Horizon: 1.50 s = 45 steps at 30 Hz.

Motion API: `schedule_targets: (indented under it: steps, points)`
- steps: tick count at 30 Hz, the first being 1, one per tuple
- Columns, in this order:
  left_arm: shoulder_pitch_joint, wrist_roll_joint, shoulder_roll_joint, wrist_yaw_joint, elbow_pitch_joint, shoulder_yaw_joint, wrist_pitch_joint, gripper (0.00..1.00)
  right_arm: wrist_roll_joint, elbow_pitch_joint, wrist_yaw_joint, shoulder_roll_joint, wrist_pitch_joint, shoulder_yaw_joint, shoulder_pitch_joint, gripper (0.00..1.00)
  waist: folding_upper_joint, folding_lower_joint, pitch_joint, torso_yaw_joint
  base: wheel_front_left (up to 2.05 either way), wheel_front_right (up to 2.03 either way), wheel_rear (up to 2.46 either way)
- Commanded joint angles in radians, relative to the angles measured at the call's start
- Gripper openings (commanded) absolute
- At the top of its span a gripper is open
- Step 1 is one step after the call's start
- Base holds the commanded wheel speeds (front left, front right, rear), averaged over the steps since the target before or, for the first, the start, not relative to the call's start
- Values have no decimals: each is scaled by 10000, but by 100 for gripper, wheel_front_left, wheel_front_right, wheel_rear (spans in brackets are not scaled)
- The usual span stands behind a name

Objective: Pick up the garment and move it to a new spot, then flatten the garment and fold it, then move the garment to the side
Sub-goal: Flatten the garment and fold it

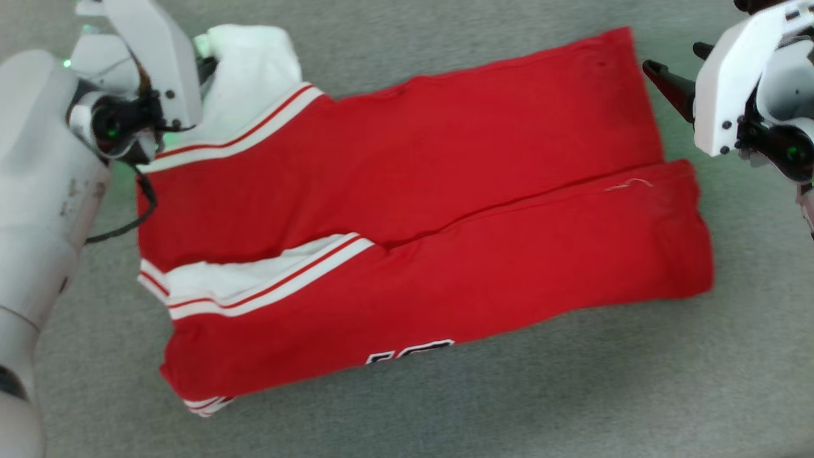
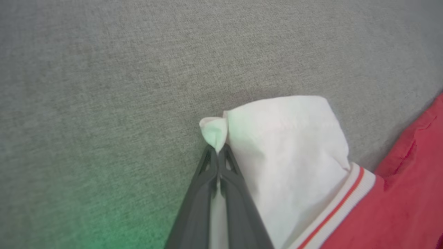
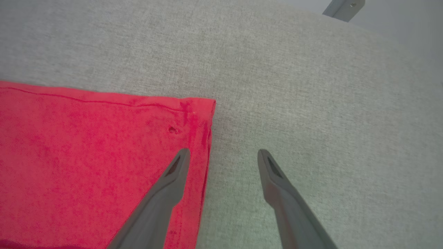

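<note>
Step in hand: folding. The garment [image 1: 413,210] lies part-folded on grey table [image 1: 572,394]. L jaws shut on white sleeve [image 2: 283,145] tip. R jaws wide open, empty, over hem corner [image 3: 204,107]. Next move, prob.: R closes on corner, then both arms lift evenly.

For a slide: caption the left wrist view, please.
Fingers shut, the left gripper pinches the white sleeve tip of the garment over grey cloth.

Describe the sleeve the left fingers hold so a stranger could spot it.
Find the red garment on the grey surface. At its far left corner a white sleeve sticks out past the striped trim. Unlike the other sleeve, folded inward, its tip is pinched by the left gripper.
</note>
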<state>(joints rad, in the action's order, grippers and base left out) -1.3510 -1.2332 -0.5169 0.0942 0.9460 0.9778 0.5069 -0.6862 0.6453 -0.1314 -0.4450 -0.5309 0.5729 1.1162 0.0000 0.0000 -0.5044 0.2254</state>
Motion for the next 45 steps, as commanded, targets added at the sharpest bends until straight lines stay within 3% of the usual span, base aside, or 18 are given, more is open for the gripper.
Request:
schedule_targets:
  steps: [1, 5, 6, 7, 8, 9, 16, 20, 24, 29, 38, 45]
  points:
    - [196, 44, 98, 56, 63, 139, 66, 0, -54, 230, 16, 106, -73, 136, 159, 100, 0, 0, -276, -438, 0, 0, 0]
    - [80, 112, 231, 165, 120, 204, -29, 0, -188, 1141, 16, 305, -430, 679, 736, 100, 0, 0, -367, -653, 0, 0, 0]
    - [68, 116, 264, 199, 127, 223, -56, 0, -284, 1286, 16, 378, -602, 862, 798, 82, 0, 0, -377, -675, 0, 0, 0]
    - [60, 114, 314, 226, 116, 239, -109, 0, -367, 1325, 14, 420, -705, 1072, 839, 36, 0, 0, -383, -695, 0, 0, 0]
    - [49, 71, 372, 259, 98, 227, -150, 0, -497, 1357, 14, 426, -670, 1159, 898, 6, 0, 0, -389, -713, 0, 0, 0]
    - [44, 19, 446, 269, 74, 213, -205, 0, -595, 1401, 14, 402, -571, 1229, 935, 0, 0, 0, -385, -729, 0, 0, 0]
    - [236, -209, 687, 388, -555, 195, -989, 0, -994, 1405, 16, -89, 582, 1744, 821, 0, 0, 0, 165, -923, 0, 0, 0]
    - [738, -653, 365, 373, -1954, 120, -1652, 0, -1504, 1029, 16, -469, 1407, 1831, 339, 0, 0, 0, 826, -1172, 0, 0, 0]
    - [1568, -1076, -351, 374, -3843, 245, -2229, 0, -1997, 60, 16, -1149, 1922, 2079, -541, 0, 0, 0, 1443, -1445, 0, 0, 0]
    - [2872, -1556, -1749, 375, -6365, 274, -2881, 0, -2533, -1535, 16, -2461, 2247, 2508, -1890, 0, 0, 0, 1956, -1724, 0, 0, 0]
    - [5772, -1751, -3807, 263, -9344, 374, -4781, 0, -2591, -3605, 16, -4209, 3092, 2155, -4212, 0, 0, 0, 2127, -2012, 0, 0, 0]
    - [7595, -2164, -4255, 28, -10367, 578, -6003, 0, -2411, -3955, 16, -4572, 3717, 1066, -5731, 0, 0, 0, 2046, -2147, 0, 0, 0]
